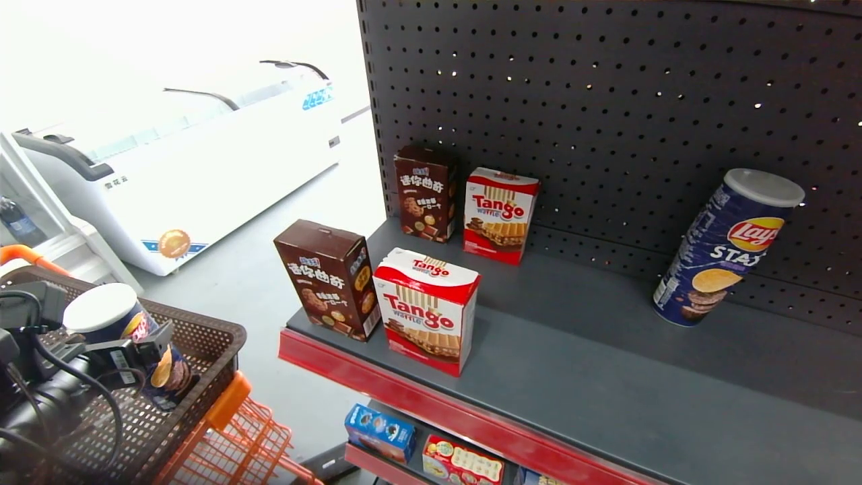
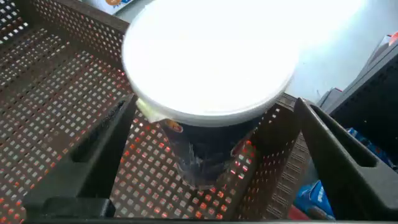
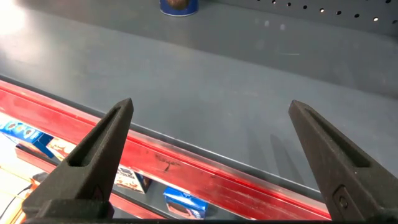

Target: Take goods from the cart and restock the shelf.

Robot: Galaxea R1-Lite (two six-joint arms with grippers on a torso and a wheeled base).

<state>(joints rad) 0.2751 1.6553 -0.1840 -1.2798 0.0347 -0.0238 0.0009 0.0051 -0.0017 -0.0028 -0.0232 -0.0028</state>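
**Step in hand (judged).** Picking a can from the cart for the shelf. The grasp is not yet made.

**Findings.**
- The can (image 1: pixel 101 310) stands in the basket (image 1: pixel 212 374) on the cart (image 1: pixel 256 438), well apart from the shelf can (image 1: pixel 724 249) and far to its left.
- The left claw (image 2: pixel 214 102) is open. Its jaws stand one on each side of the can, and basket mesh shows between each jaw and the can's body.
- The right claw (image 3: pixel 211 106) is open and empty. It hangs over the red rail (image 3: pixel 186 162) at the front of the shelf (image 1: pixel 572 350), apart from the shelf can.
- Four boxes (image 1: pixel 427 310) stand left of the shelf can in two rows. Bare board lies between them and it, and in front of it.

**Recommendations.**
- Close on the body below the lid, centred. A round wall may slip or swing from an off-centre hold.
- Use a firm but measured squeeze, as the tube wall will likely dent.
- Lift straight up until the base clears the basket rim before crossing over.
- Set the can upright on the bare board just left of the shelf can, label outward, without knocking it.
- Keep the right claw out of the crossing path.
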